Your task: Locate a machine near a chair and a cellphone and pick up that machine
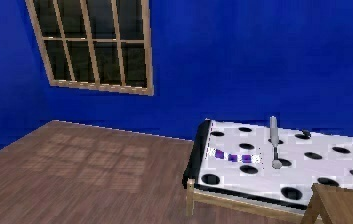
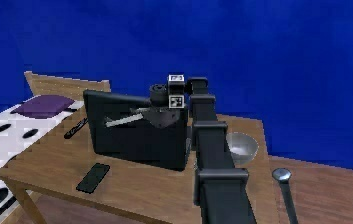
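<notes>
The machine (image 2: 144,146), a dark box, stood mid-table (image 2: 44,162), back from the near edge. The gripper (image 2: 110,123) showed before its face; whether it held anything could not be told. A phone (image 2: 93,177) lay by the near edge, and a bed (image 2: 64,86) stood at the far left corner.

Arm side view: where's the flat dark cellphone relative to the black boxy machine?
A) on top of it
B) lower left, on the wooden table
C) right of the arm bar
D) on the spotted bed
B: the flat dark cellphone lies on the wooden table, below and left of the black boxy machine, apart from it.
</notes>
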Controlling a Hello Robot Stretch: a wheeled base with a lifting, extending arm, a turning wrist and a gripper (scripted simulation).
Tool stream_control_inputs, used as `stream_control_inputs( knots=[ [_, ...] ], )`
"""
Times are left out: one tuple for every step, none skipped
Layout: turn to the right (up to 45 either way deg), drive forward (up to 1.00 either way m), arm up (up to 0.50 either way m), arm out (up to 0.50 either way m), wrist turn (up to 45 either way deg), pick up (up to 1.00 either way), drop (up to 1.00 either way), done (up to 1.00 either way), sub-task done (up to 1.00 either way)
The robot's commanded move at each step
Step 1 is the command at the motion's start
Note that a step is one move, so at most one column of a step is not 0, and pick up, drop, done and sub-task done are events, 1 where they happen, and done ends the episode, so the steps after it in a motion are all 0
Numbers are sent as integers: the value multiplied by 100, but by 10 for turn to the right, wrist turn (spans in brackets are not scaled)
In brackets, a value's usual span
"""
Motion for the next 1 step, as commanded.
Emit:
stream_control_inputs(
  knots=[
    [0, 0, 0, 0, 450, 0, 0, 0, 0]
  ],
)
